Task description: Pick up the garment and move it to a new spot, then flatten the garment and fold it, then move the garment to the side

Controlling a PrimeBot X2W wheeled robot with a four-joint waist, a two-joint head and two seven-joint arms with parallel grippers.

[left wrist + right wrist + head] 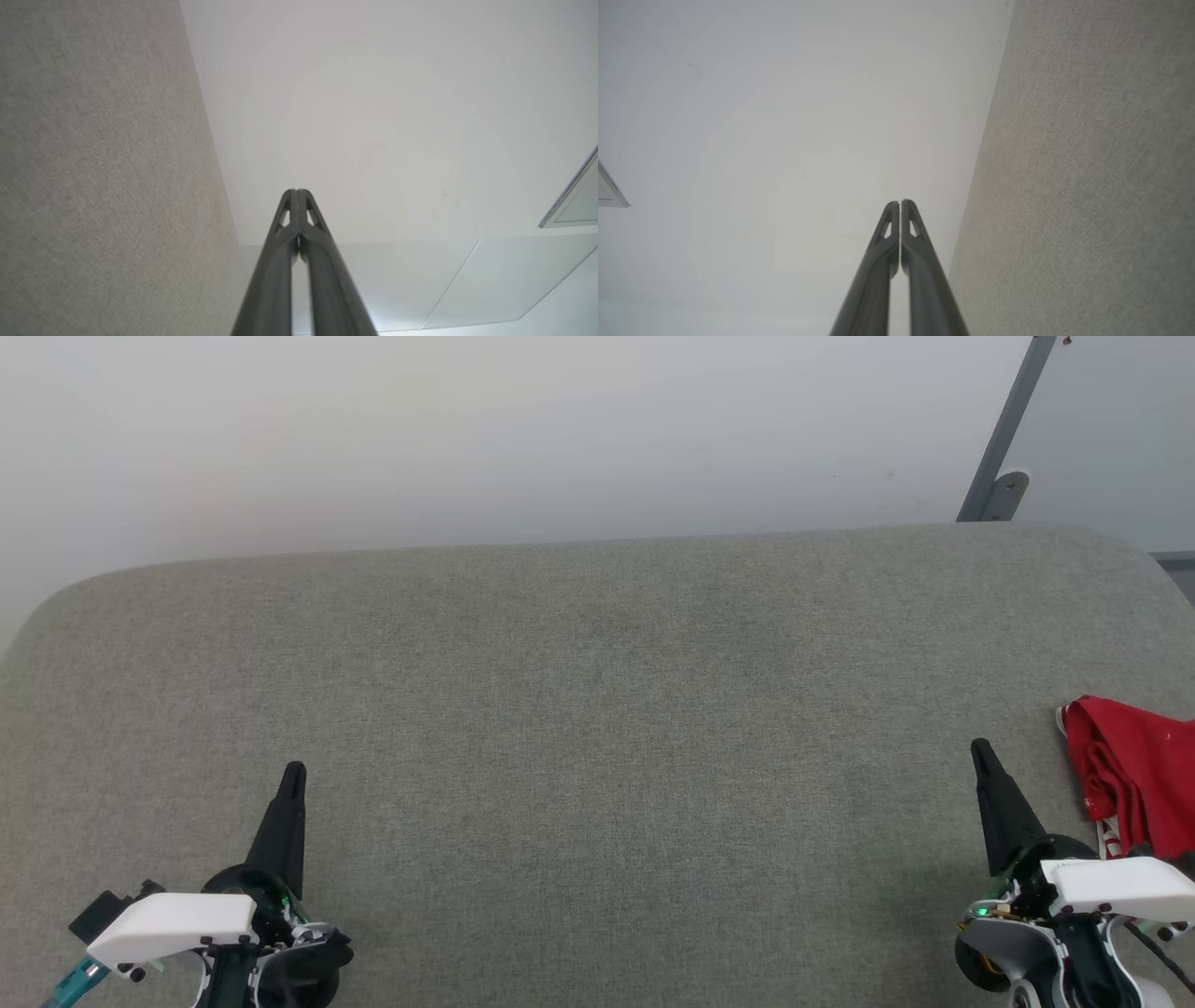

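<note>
A broad table point(597, 709) covered in grey-green woven cloth, with a fine felt-like weave and rounded far corners, spreads out before a plain, smooth pale wall point(467, 429). At the upper right a slim grey metal strut point(1013, 420) slants down to a rounded foot at the table's far edge. The garment point(1134, 784) lies on the table at the right edge of the head view, partly cut off by the picture's border. It is a bright red bunch of thin, soft fabric gathered into loose lengthwise folds, with a bit of white at its upper left corner and a narrow red-and-white striped trim along its lower left side. The left gripper point(294, 775) sits at the lower left over bare cloth, well apart from the garment. Its dark, tapering fingers are pressed together into one point and hold nothing, and its wrist housing is smooth white plastic. The right gripper point(980, 749) sits at the lower right just beside the garment, its tip apart from the red fabric. Its fingers are likewise closed tip to tip and empty. In each wrist view the matte fingers meet at their tips, with small triangular cut-outs just below.
</note>
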